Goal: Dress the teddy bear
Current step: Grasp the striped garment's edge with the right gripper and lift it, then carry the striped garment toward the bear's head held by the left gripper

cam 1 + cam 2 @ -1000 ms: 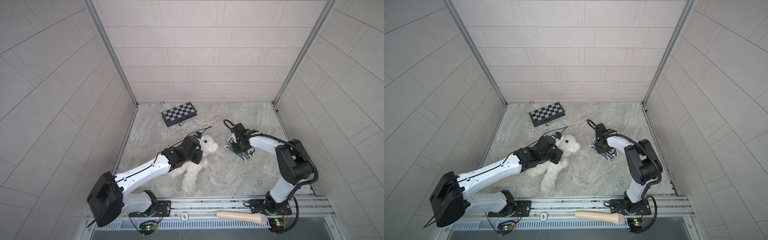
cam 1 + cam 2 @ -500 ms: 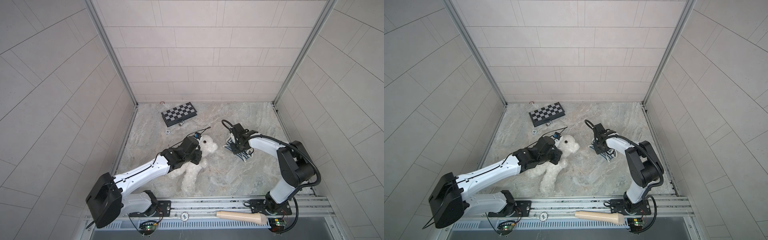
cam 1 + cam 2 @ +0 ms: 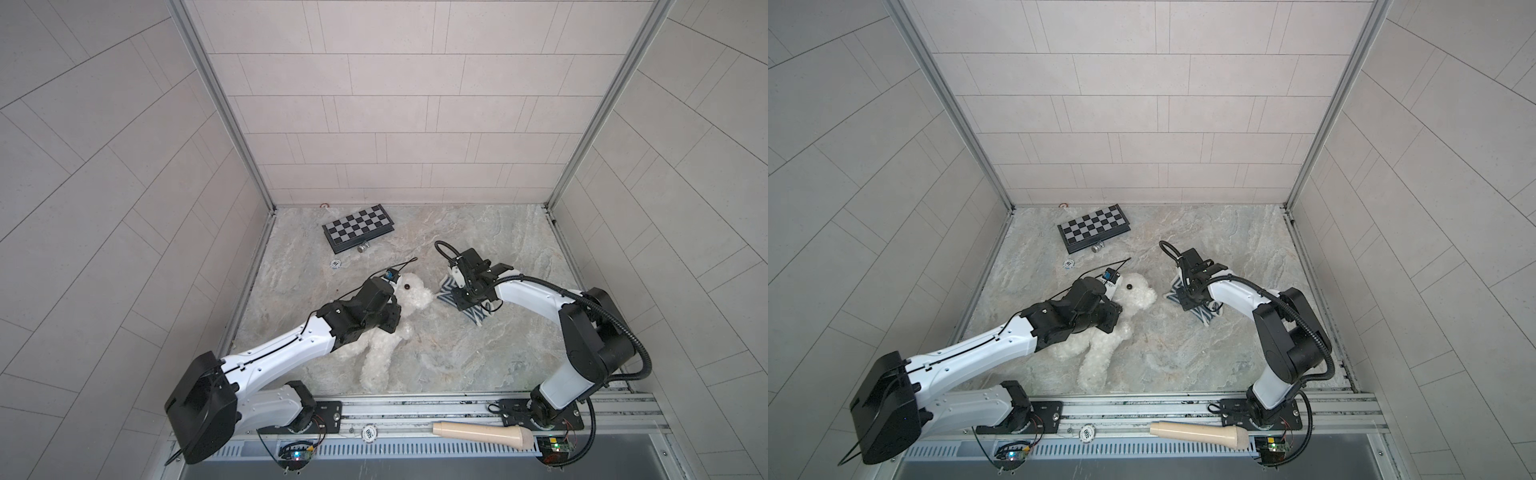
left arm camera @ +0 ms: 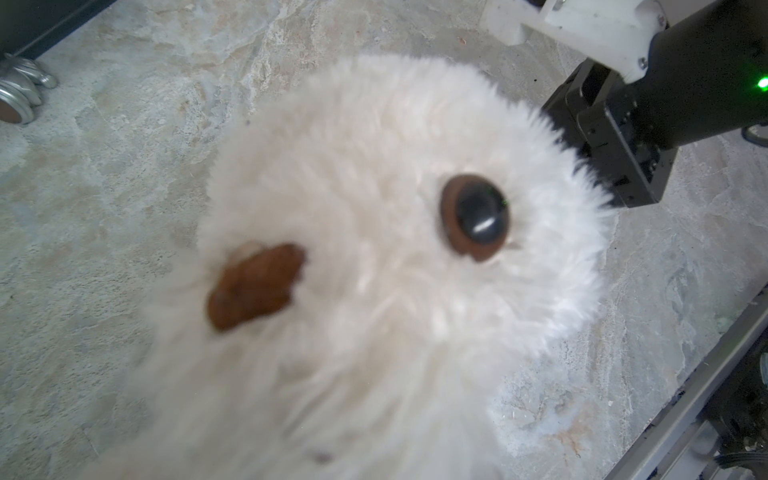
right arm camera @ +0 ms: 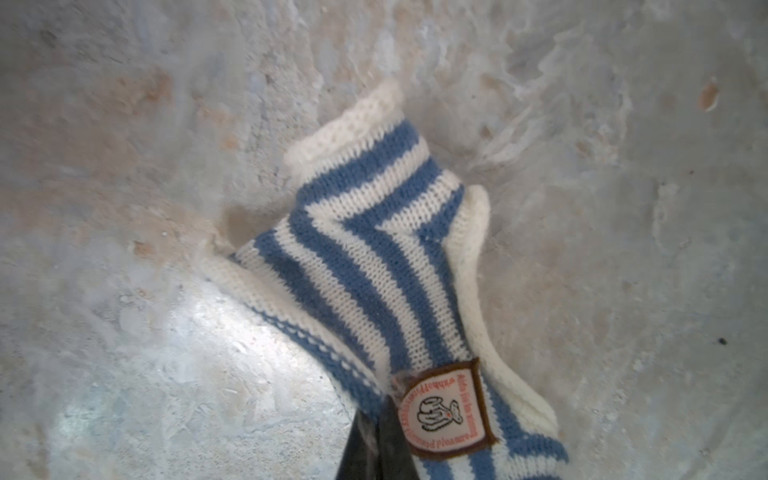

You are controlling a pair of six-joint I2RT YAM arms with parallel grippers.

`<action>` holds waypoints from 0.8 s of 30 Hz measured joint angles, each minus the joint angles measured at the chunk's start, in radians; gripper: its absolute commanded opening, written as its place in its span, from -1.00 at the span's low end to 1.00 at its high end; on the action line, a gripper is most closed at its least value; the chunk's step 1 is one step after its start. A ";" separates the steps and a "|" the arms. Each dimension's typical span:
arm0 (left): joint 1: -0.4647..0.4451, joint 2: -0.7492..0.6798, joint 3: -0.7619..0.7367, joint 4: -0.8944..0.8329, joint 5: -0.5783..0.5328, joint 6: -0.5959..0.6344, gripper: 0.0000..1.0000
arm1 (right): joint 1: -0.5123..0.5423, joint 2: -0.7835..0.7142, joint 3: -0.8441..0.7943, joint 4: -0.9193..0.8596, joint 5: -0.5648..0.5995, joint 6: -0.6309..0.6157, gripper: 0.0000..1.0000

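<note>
The white fluffy teddy bear [image 3: 384, 353] lies on the stone floor in both top views, head [image 3: 1138, 295] toward the back. My left gripper [image 3: 394, 321] is pressed into its neck and chest. In the left wrist view fur [image 4: 374, 332] hides the jaws, with the bear's eye and nose close up. My right gripper [image 3: 463, 297] is to the right of the bear's head. Its dark fingers [image 5: 374, 440] are shut on the edge of the blue-and-white striped shirt [image 5: 374, 249], beside the brown badge [image 5: 442, 411]. The rest of the shirt [image 3: 1204, 316] trails on the floor.
A chessboard [image 3: 359, 226] lies at the back left, with a silver piece [image 3: 363, 248] at its front edge and a small round disc [image 3: 335, 263] nearby. A beige handle-like object [image 3: 482, 432] rests on the front rail. Tiled walls close in the floor on three sides.
My right gripper has shifted slightly left toward the bear's head, taking the shirt with it. The left arm and the bear have barely moved.
</note>
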 measured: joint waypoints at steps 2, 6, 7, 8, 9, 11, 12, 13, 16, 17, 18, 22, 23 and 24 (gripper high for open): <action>0.000 -0.019 -0.019 0.006 -0.001 -0.003 -1.00 | 0.000 -0.001 0.000 0.008 -0.014 0.001 -1.00; -0.001 -0.033 -0.048 0.013 0.001 -0.005 -1.00 | 0.006 -0.001 0.000 0.011 -0.037 0.001 -1.00; -0.002 -0.037 -0.056 0.017 0.002 -0.004 -1.00 | 0.010 -0.001 0.000 0.011 -0.045 0.000 -1.00; -0.004 -0.043 -0.065 0.026 0.003 -0.002 -1.00 | 0.015 -0.002 0.000 0.011 -0.051 -0.001 -1.00; -0.006 -0.050 -0.075 0.032 0.005 -0.001 -1.00 | 0.018 -0.003 0.000 0.011 -0.058 -0.003 -1.00; -0.013 -0.070 -0.097 0.047 0.013 0.005 -1.00 | 0.024 -0.005 0.000 0.011 -0.076 -0.008 -1.00; -0.015 -0.080 -0.107 0.055 0.018 0.007 -1.00 | 0.025 -0.005 0.002 0.011 -0.082 -0.011 -1.00; -0.019 -0.092 -0.117 0.062 0.023 0.011 -1.00 | 0.025 -0.005 0.004 0.011 -0.089 -0.014 -1.00; -0.032 -0.115 -0.144 0.089 0.040 0.029 -1.00 | 0.027 -0.009 0.010 0.012 -0.103 -0.019 -1.00; -0.037 -0.120 -0.151 0.097 0.044 0.034 -1.00 | 0.028 -0.012 0.010 0.013 -0.108 -0.020 -1.00; -0.045 -0.124 -0.160 0.104 0.048 0.042 -1.00 | 0.029 -0.017 0.010 0.013 -0.114 -0.022 -1.00; -0.081 -0.134 -0.187 0.121 0.060 0.073 -1.00 | 0.036 -0.034 0.010 0.019 -0.136 -0.031 -1.00; -0.090 -0.135 -0.190 0.126 0.062 0.080 -1.00 | 0.037 -0.035 0.010 0.019 -0.140 -0.034 -1.00; -0.098 -0.136 -0.194 0.131 0.065 0.088 -1.00 | 0.037 -0.038 0.010 0.019 -0.144 -0.036 -1.00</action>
